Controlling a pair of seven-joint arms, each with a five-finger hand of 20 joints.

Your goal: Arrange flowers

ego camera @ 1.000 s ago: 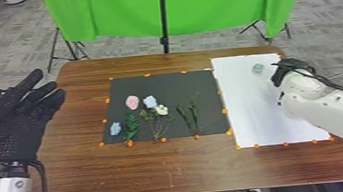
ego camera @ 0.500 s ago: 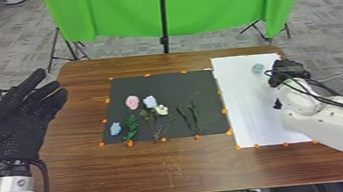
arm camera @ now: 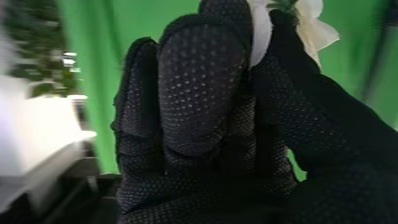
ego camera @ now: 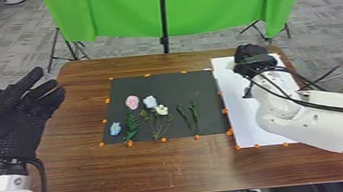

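Black-gloved, the right robot hand point(ego camera: 252, 56) pinches a cream-white flower point(arm camera: 317, 36) between its thumb and curled fingers

The head view is fairly bright and evenly lit, though where the light comes from cannot be told. The white paper point(ego camera: 244, 120) and white right arm point(ego camera: 317, 126) stand out palest, the latter with soft shading along its curves; the black mat point(ego camera: 162, 79) and the gloved left hand point(ego camera: 12, 128) sink into darkness. Soft shadows mark the folds of the green cloth point(ego camera: 107, 14), and the brown table point(ego camera: 157, 178) has a faint sheen. In the right wrist view, strong white glare washes out part of the background, the leaves point(arm camera: 31, 47) and cloth are out of focus, and the near black glove point(arm camera: 200, 95) is dim, with its dotted texture showing.
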